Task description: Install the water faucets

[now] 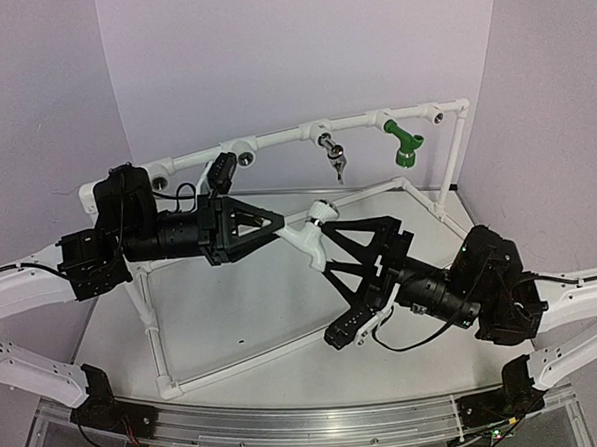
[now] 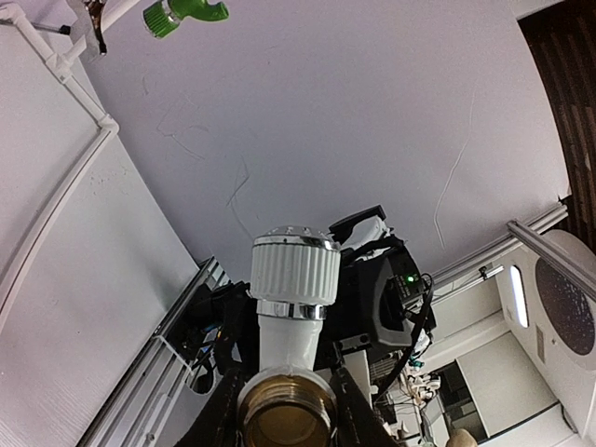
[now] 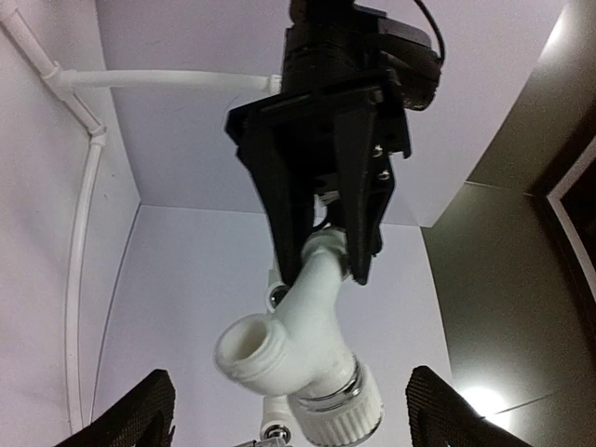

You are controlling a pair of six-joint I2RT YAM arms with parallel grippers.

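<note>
Brass-threaded at its near end, the white tap is a stubby plastic elbow with a ribbed round knob and a chrome collar. The left end effector pinches its stem, holding it in front of the white pipe frame, above the counter. The right end effector is spread wide just beside it. Farther right, a chrome faucet and a glossy green faucet hang from the frame's top rail.

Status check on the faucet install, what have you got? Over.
Left end effector shut on white faucet, held midair. Right end effector open, flanking it. Green faucet, chrome faucet on pipe frame. Nothing seen in the way.
</note>
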